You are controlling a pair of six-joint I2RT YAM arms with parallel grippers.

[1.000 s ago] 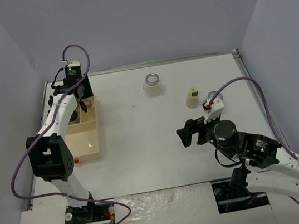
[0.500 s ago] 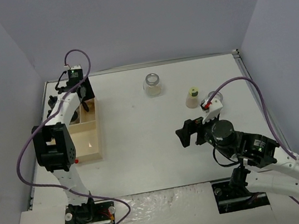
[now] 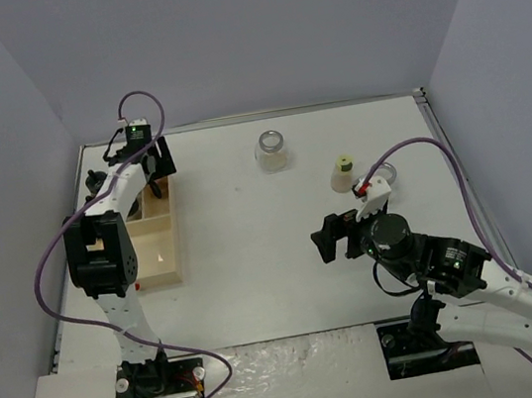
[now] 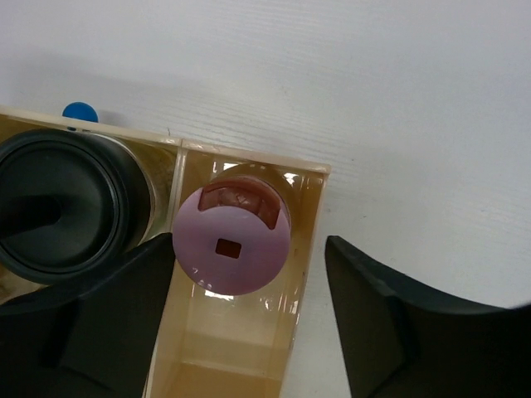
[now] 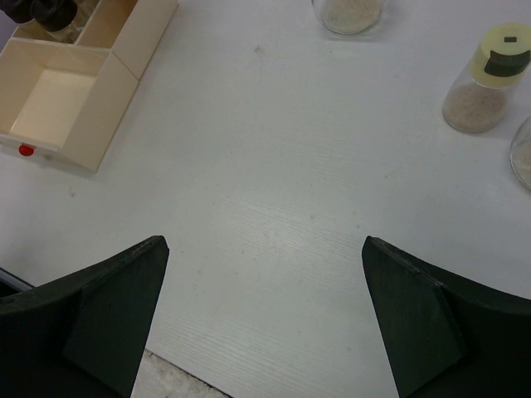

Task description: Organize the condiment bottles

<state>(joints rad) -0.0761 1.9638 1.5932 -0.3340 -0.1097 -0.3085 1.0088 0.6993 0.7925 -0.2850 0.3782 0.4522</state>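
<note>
In the left wrist view a pink-capped bottle (image 4: 233,240) stands in the end compartment of the pale wooden tray (image 4: 309,222). A black-capped bottle (image 4: 62,203) fills the compartment beside it. My left gripper (image 4: 249,245) is open, one finger on each side of the pink cap, the right one outside the tray wall. From above, the left gripper (image 3: 149,166) hovers over the tray's (image 3: 161,265) far end. A wide jar with a silvery lid (image 3: 272,150), a yellow-green-capped bottle (image 3: 342,174) and another wide jar (image 3: 382,175) stand on the table. My right gripper (image 3: 337,236) is open and holds nothing.
The right wrist view shows bare table between the fingers, the tray (image 5: 58,91) at upper left with a red dot (image 5: 26,150) on its near wall, and the yellow-green-capped bottle (image 5: 489,79) at upper right. A blue dot (image 4: 80,110) lies just beyond the tray.
My left gripper has opened, and the pink-capped bottle now stands free in the tray. The left arm came down and shifted slightly right and nearer. The right arm edged a little left.
</note>
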